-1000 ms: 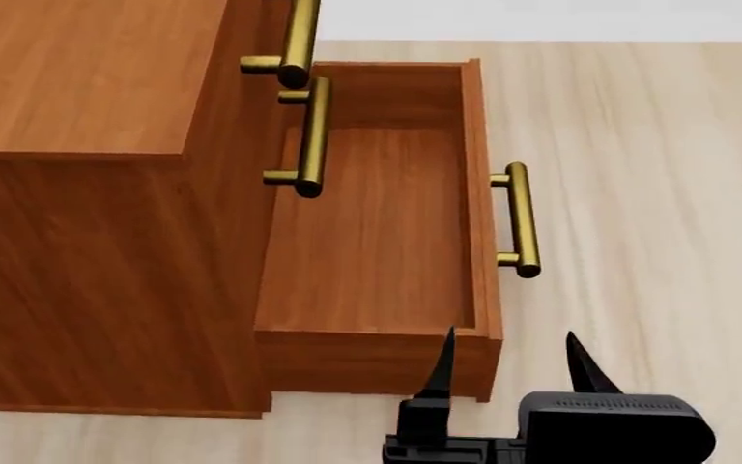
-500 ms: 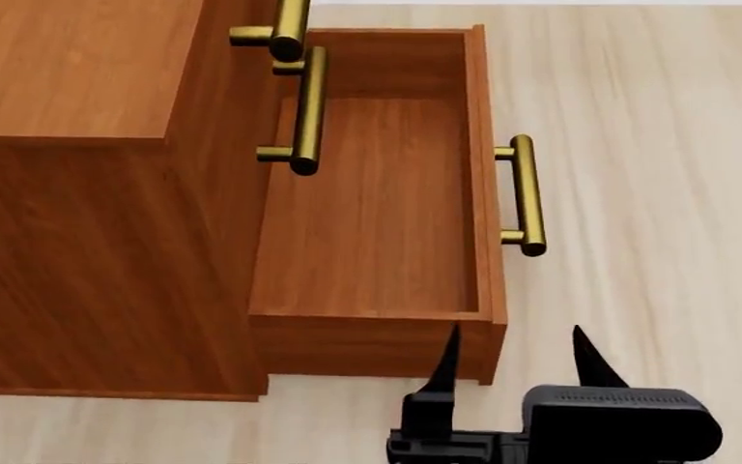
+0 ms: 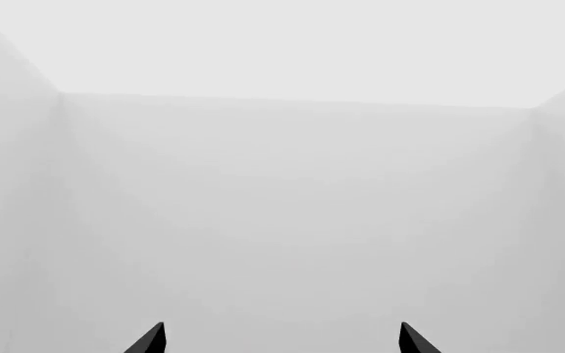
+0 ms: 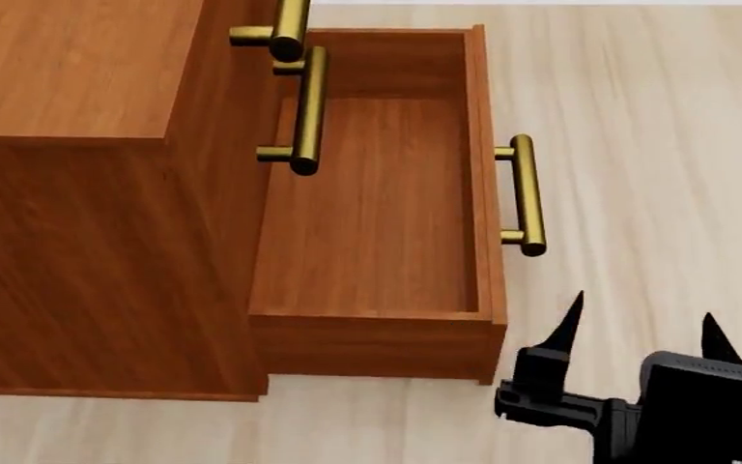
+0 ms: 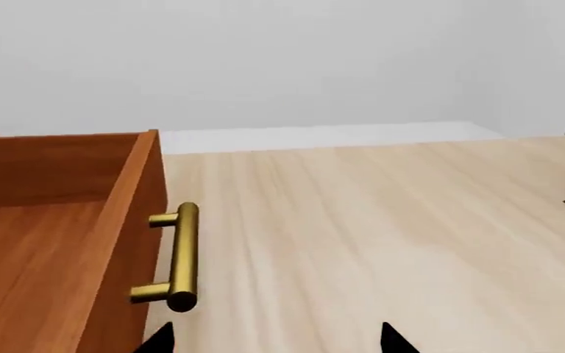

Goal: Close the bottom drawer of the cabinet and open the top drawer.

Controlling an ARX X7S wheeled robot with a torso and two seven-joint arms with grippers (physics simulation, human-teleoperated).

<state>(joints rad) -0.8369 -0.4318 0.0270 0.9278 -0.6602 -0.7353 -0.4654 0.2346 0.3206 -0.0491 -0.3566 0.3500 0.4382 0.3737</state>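
- My right tool [image 4: 640,329], black with two pointed tips, sits over the pale wood floor [image 4: 655,145], just off the near corner of the open drawer; tips well apart, nothing between them.
- The reddish-brown wood-grain cabinet [image 4: 74,193] fills the left of the head view.
- The bottom drawer [image 4: 371,213], a reddish-brown wood box, is pulled far out of the cabinet, its inside bare.
- Its horizontal brass bar handle [image 4: 525,194] sticks out from the drawer front toward the floor side; right wrist view shows the same handle [image 5: 177,257] close to my right tool, not touching.
- The middle drawer's brass handle [image 4: 304,111] hangs over the open drawer.
- The top drawer's brass handle [image 4: 283,29] is partly cut by the frame edge; that drawer looks shut, front flush.
- My left tool [image 3: 282,340] shows only as two dark tips, spread apart, facing plain grey walls [image 3: 282,184].
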